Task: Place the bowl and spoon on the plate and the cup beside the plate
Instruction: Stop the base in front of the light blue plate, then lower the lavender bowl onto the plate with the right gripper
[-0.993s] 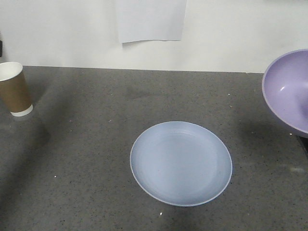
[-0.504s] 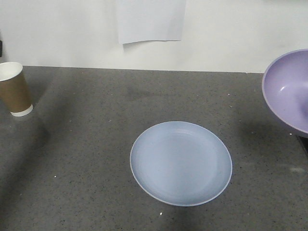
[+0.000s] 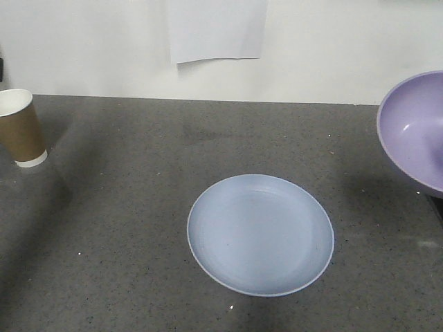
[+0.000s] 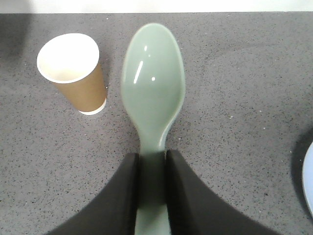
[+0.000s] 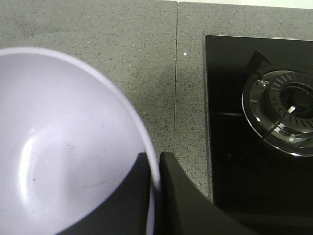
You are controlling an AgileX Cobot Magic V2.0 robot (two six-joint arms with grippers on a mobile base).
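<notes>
Over a grey counter (image 3: 138, 138), left jaws pinch the spoon (image 4: 154, 88) handle, right jaws the bowl (image 5: 58, 147) rim.

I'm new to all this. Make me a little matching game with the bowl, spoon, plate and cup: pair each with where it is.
Things: 1 bowl; 2 spoon; 3 plate; 4 cup.
Places: A upright on the counter, far left; B rim pinched in the right end effector; C lying bare mid-counter; D handle clamped in the left end effector.
Pairs: 1-B; 2-D; 3-C; 4-A.
</notes>
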